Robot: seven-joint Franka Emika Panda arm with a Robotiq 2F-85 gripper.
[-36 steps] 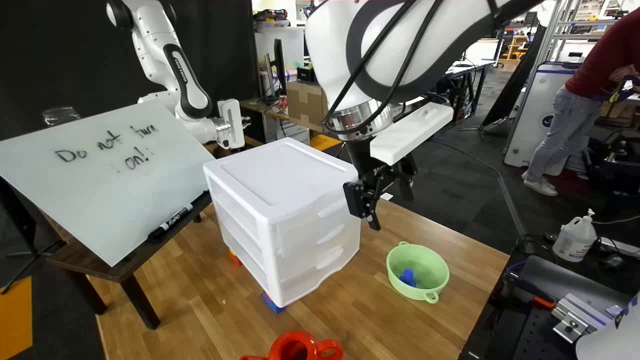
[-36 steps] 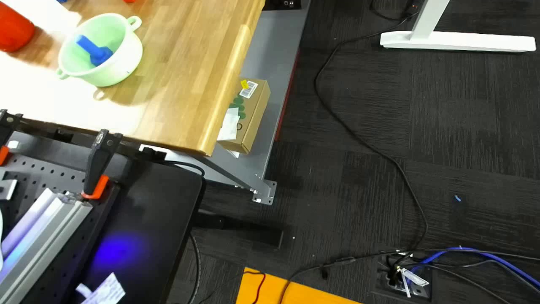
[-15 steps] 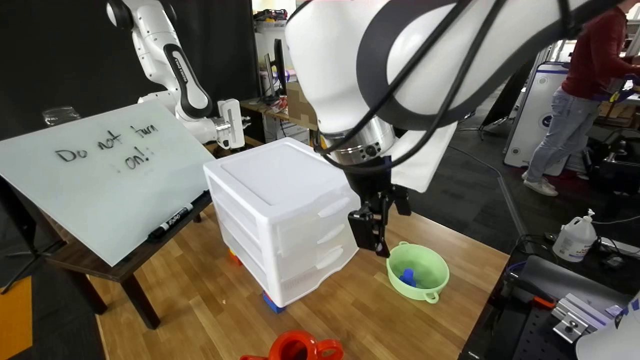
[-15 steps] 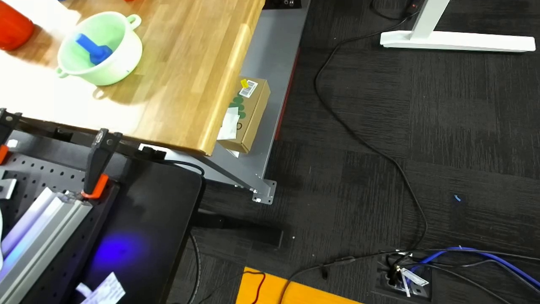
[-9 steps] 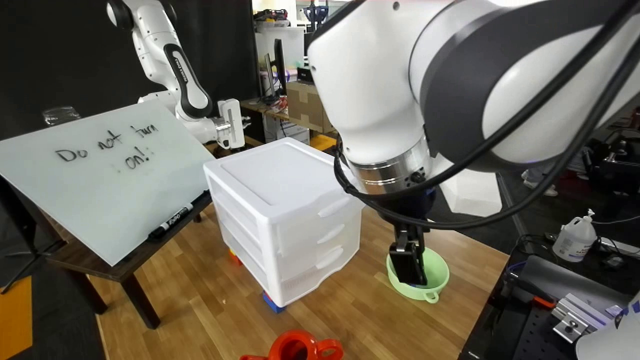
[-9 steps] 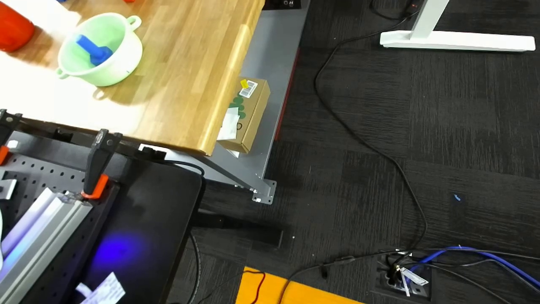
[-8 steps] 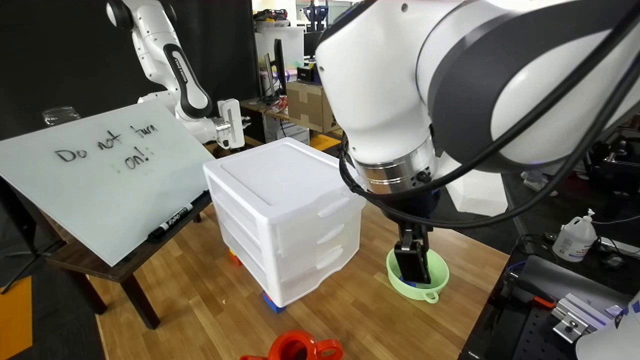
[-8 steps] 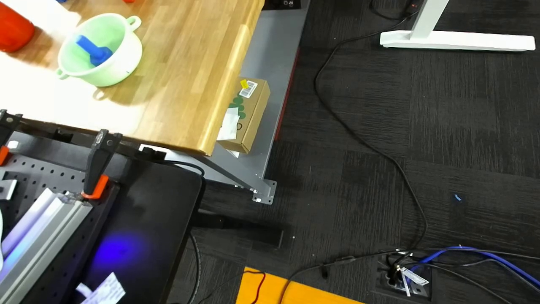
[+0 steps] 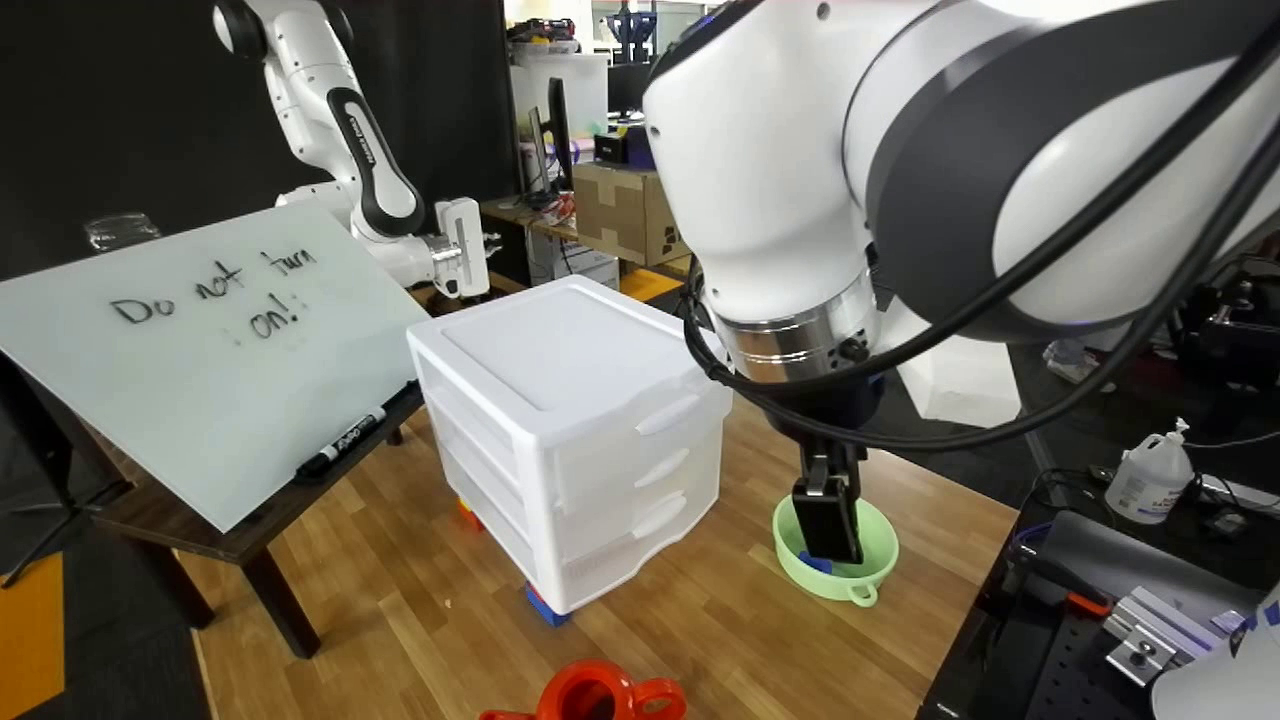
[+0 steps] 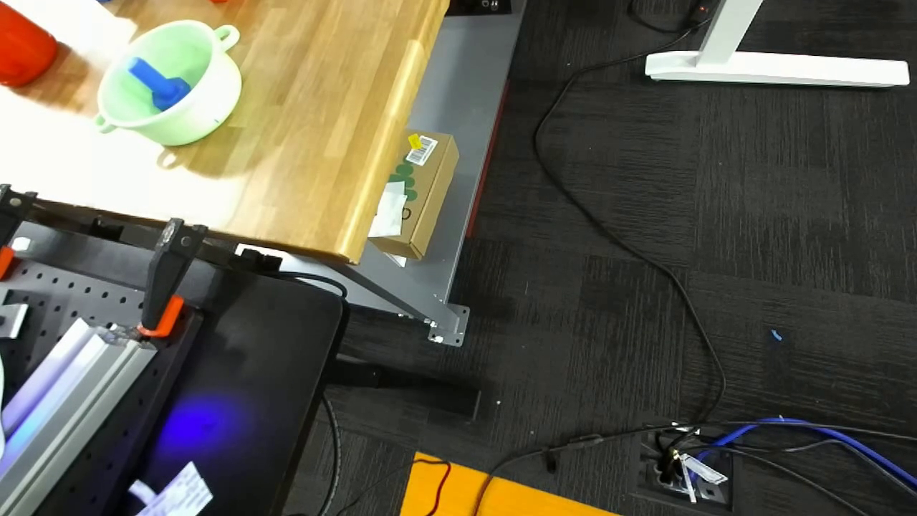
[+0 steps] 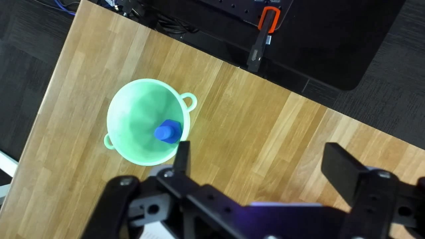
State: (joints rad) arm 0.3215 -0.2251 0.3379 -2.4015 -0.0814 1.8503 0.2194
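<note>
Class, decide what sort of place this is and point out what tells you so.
Likely a robotics lab: a second robot arm stands behind a board reading "Do not turn on!", and a black-and-orange clamp shows near metal rails.

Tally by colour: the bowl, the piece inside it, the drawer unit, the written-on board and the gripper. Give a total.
White: 2 (drawer unit, written-on board)
Green: 1 (bowl)
Blue: 1 (bolt-shaped piece inside the bowl)
Black: 1 (gripper)
Total: 5
</note>
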